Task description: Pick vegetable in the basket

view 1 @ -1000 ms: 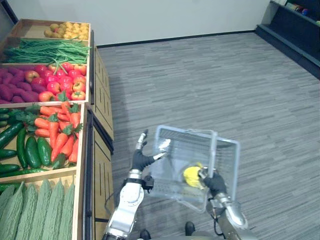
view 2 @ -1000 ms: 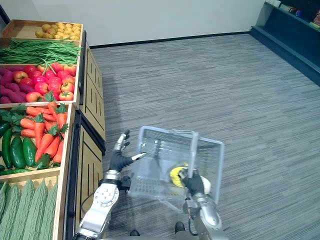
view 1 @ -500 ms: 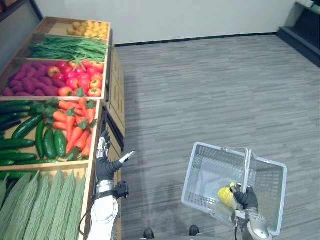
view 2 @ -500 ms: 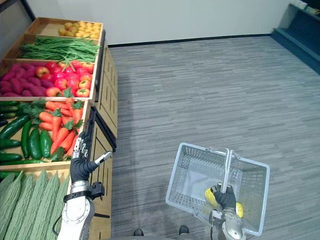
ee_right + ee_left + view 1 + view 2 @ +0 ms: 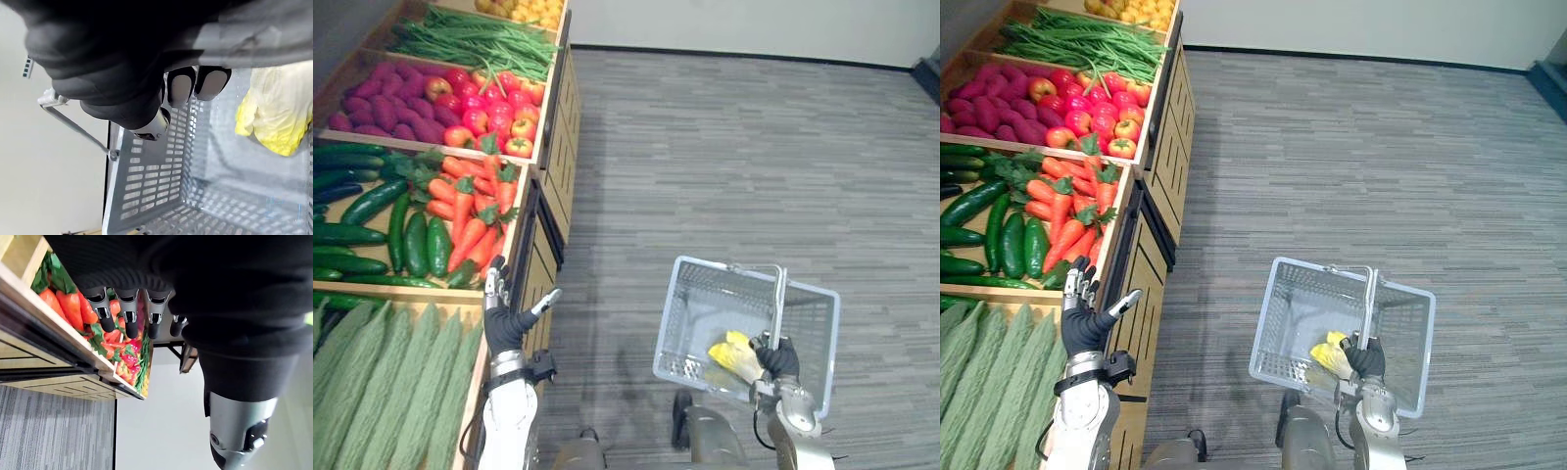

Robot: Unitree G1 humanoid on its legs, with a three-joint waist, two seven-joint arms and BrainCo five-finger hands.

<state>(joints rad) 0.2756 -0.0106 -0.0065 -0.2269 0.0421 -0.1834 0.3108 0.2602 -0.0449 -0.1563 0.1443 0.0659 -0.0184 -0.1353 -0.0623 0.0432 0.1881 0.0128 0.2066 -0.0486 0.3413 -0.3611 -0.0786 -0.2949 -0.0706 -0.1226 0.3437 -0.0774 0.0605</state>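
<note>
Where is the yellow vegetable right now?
The yellow vegetable lies inside the grey basket on the robot's right in the left eye view, at its near side beside the right robot hand gripping the handle.

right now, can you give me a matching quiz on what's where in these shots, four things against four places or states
Things:
1. left hand
2. right hand
3. yellow vegetable
4. carrots

Places or states:
A. lying in the basket
B. piled beside the cucumbers
C. open, holding nothing
D. shut on the basket handle

Pairs: 1-C, 2-D, 3-A, 4-B
</note>
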